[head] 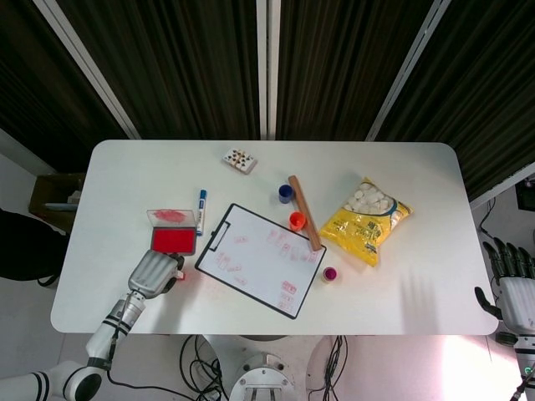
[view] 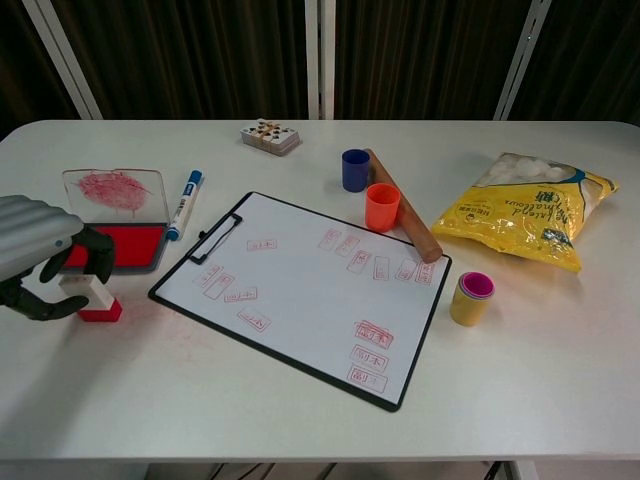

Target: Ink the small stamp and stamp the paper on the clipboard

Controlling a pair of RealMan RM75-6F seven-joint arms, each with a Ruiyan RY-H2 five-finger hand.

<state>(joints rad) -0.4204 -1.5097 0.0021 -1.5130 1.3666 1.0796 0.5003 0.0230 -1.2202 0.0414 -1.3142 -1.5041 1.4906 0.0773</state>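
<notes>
The small stamp [view: 97, 300], with a white handle and a red base, stands on the table just in front of the open red ink pad [view: 125, 246]. My left hand [view: 38, 258] curls over it, fingers and thumb closed around the white handle; in the head view the left hand [head: 152, 272] partly hides the stamp. The clipboard [view: 232, 217] lies at mid-table to the right, and its white paper [view: 300, 285] carries several red stamp marks. My right hand [head: 516, 288] hangs beyond the table's right edge, fingers apart and holding nothing.
A blue marker [view: 184, 203] lies between the ink pad and the clipboard. Behind the clipboard are a small card box [view: 269, 136], a blue cup [view: 355, 169], an orange cup [view: 382, 206] and a wooden stick [view: 410, 222]. A yellow snack bag [view: 525, 210] and a yellow-pink cup [view: 471, 297] sit right.
</notes>
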